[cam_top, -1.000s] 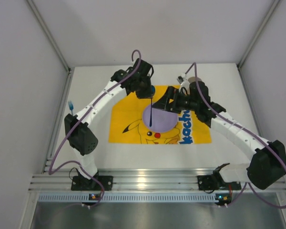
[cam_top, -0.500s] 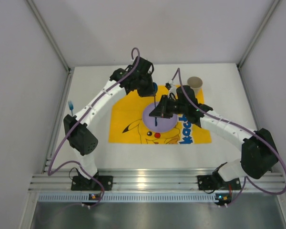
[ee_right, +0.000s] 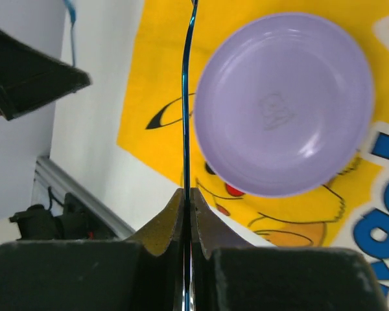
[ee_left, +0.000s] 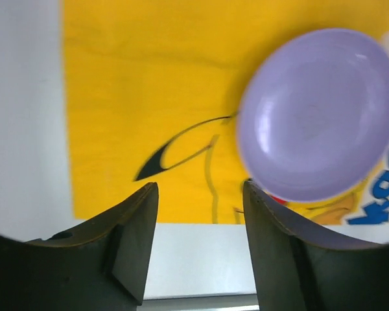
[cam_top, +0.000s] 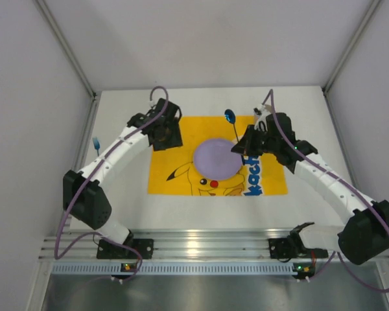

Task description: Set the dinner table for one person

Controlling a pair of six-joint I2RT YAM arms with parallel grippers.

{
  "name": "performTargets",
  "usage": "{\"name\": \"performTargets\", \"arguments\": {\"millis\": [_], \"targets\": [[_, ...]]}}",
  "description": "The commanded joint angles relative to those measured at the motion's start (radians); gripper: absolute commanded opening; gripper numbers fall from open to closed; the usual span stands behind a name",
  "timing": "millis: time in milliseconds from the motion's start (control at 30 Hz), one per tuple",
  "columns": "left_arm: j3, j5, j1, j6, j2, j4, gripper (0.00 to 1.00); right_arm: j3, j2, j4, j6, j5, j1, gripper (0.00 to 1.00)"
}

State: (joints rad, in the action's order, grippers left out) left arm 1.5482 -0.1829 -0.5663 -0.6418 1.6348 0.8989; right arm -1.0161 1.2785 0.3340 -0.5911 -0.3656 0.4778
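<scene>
A blue spoon (cam_top: 234,128) is pinched by its handle in my right gripper (cam_top: 242,148), round bowl pointing toward the far side, above the right rim of the purple plate (cam_top: 218,159). In the right wrist view the handle (ee_right: 186,110) shows edge-on between the shut fingers of my right gripper (ee_right: 188,193). The plate (ee_right: 282,103) lies on the yellow Pikachu cloth (cam_top: 172,175), spread on the white dinner table (cam_top: 311,110). My left gripper (cam_top: 164,131) hangs open over the cloth's left part. Its fingers (ee_left: 139,220) are apart with nothing between them, and the plate (ee_left: 318,113) lies to their right.
A light blue utensil (cam_top: 96,144) lies near the table's left edge, also visible at the top of the right wrist view (ee_right: 70,11). The silver rail (cam_top: 201,246) runs along the near edge with both arm bases. White walls enclose left, right and back.
The left gripper let go of the spoon, opened and drew back to the left. The right gripper shut on the handle and carried the spoon right, off the plate's centre.
</scene>
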Motion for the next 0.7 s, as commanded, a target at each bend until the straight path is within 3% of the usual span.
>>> {"name": "performTargets", "arguments": {"millis": [0, 133, 400, 667], "targets": [[-0.161, -0.075, 0.168, 0.06, -0.163, -0.058, 0.61, 0.059, -0.074, 0.108, 0.102, 0.067, -0.095, 0.0], [-0.354, -0.089, 0.34, 0.128, -0.256, -0.094, 0.66, 0.112, -0.032, 0.097, 0.152, 0.06, -0.154, 0.0], [-0.488, -0.058, 0.612, 0.243, -0.262, -0.163, 0.66, 0.169, 0.094, 0.06, 0.113, 0.145, -0.186, 0.0], [-0.481, -0.003, 0.678, 0.287, -0.214, -0.19, 0.65, 0.189, 0.174, 0.014, 0.027, 0.243, -0.212, 0.0]]}}
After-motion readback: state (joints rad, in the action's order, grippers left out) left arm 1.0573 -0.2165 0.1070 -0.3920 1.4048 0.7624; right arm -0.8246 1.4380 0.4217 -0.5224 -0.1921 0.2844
